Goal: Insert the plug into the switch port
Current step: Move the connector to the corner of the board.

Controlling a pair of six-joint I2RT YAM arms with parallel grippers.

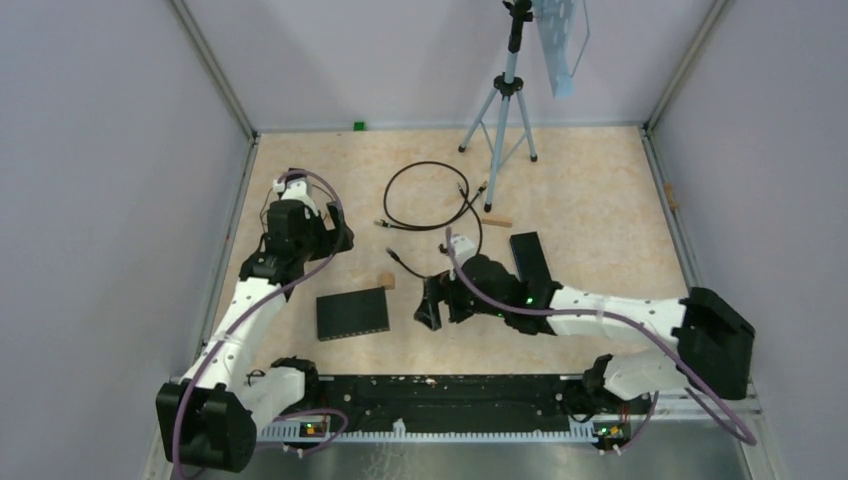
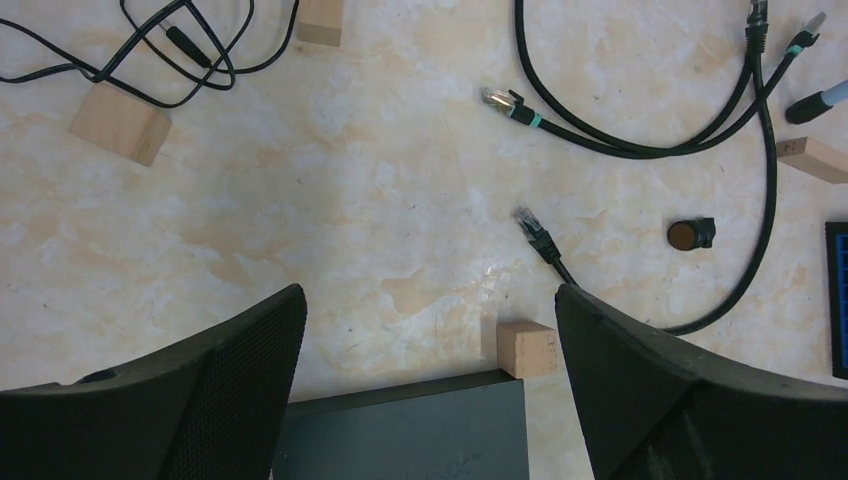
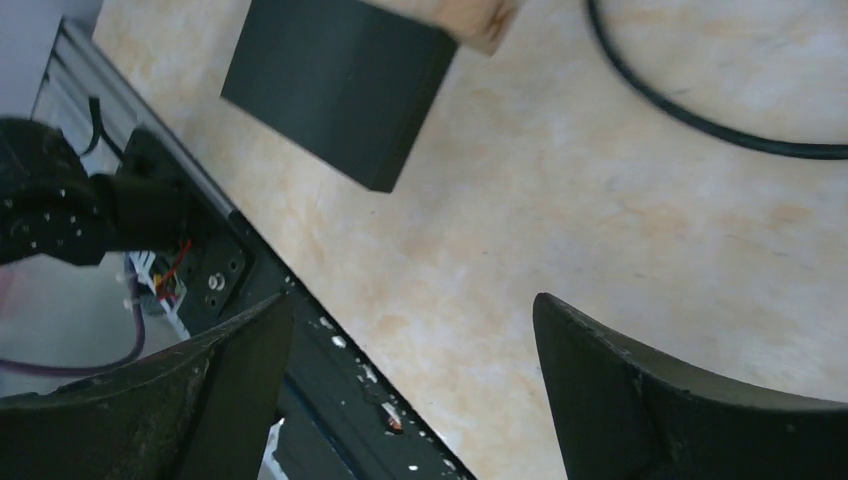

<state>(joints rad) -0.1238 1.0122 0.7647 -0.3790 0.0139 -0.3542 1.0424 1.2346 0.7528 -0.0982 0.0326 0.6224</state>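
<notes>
The top camera gives you the layout. The flat black rectangular switch (image 1: pixel 352 313) lies on the beige marbled tabletop (image 1: pixel 600 180) between the two arms. Its long axis runs left to right with a slight tilt.

That view is too coarse to show the plug's tip, but your left wrist camera shows it. There the clear-ended plug on its black cable (image 2: pixel 527 222) lies flat on the tabletop just beyond the switch's far right corner, apart from the switch. Its tip points away and to the left, and the cable trails back to the near right and disappears behind one finger. A small pale wooden cube (image 2: pixel 526 348) sits between plug and switch, just beside that corner. You can tell from the top view that the near long face carries the ports.

The left arm's fingers (image 2: pixel 230 380) are spread wide with nothing between them, above the tabletop just beyond the switch. The right arm's fingers (image 3: pixel 680 400) are spread and empty too, just right of the switch. The top and right wrist cameras show the black base rail (image 3: pixel 250 320) at the near edge.

Other things lie around:
- a second plug with a teal band (image 2: pixel 497 98)
- a looped black cable (image 1: pixel 430 195)
- a second black box (image 1: pixel 530 258)
- a wooden bar (image 2: pixel 815 158)
- a small round black cap (image 2: pixel 691 233)
- a grey tripod (image 1: pixel 505 100) at the far side
</notes>
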